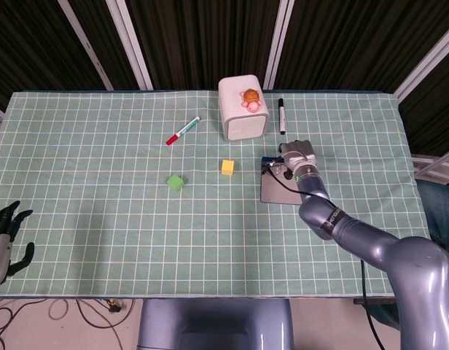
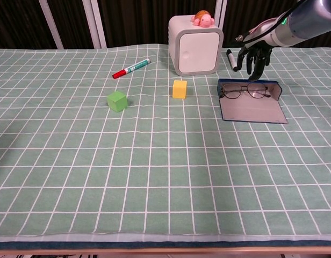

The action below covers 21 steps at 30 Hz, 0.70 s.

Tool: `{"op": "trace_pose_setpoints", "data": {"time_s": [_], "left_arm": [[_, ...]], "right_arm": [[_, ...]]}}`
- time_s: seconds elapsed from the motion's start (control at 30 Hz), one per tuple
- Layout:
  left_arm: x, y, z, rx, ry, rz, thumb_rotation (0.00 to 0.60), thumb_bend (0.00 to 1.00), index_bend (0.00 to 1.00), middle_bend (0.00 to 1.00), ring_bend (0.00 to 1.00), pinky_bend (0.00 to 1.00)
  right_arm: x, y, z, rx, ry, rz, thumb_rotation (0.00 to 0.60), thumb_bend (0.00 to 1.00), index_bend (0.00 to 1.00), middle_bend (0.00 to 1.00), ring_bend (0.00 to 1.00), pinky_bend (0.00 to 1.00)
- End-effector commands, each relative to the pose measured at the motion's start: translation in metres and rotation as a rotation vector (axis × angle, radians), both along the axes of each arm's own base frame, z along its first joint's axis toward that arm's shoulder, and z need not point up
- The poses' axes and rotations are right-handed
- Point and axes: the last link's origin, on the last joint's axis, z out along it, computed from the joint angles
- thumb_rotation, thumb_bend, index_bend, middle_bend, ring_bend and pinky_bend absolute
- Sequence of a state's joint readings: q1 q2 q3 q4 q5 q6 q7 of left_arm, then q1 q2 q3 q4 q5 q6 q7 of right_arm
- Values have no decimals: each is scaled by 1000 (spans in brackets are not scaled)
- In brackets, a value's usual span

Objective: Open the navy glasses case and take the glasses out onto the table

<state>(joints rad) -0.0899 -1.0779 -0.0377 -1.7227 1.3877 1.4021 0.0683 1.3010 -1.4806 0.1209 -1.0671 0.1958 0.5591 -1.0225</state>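
Note:
The navy glasses case (image 2: 252,110) lies open and flat on the green checked cloth, right of centre. Thin-framed glasses (image 2: 243,92) rest in its far half, lenses upright. My right hand (image 2: 254,54) hangs above the case's back edge, its dark fingers (image 2: 260,58) apart and pointing down, holding nothing. Whether a fingertip touches the case rim I cannot tell. From the head view the right hand (image 1: 296,154) covers the far part of the case (image 1: 280,189). My left hand (image 1: 2,244) stays off the table's near left corner, fingers spread and empty.
A white box (image 2: 196,44) with a turtle toy (image 2: 202,19) on top stands just left of the case's far side, and a black marker (image 2: 231,59) lies beside my right hand. Further left are a yellow cube (image 2: 179,88), a green cube (image 2: 117,100) and a red marker (image 2: 131,68).

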Motion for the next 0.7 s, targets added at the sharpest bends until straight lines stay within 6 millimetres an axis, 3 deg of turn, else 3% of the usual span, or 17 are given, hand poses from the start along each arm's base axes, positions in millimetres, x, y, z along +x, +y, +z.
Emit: {"op": "trace_pose_setpoints", "data": {"time_s": [0.03,0.4,0.7], "left_arm": [[0,0,0,-2,1,0,600,460,149,0,0,22],[-1,1,-1,-8,-3,10,600,461,149,0,0,22],[-2,1,0,-16,-8,21,600,462,155,0,0,23]], "right_arm": [[0,-7,-16,-1,-42,-5,600,429,261,317,199,235],[-7,-19,-30,-32,-49,-8,600,400,261,289,201,235],[-11,-22,-38,-38,-35,1,600,400,306,364,291,235]]}}
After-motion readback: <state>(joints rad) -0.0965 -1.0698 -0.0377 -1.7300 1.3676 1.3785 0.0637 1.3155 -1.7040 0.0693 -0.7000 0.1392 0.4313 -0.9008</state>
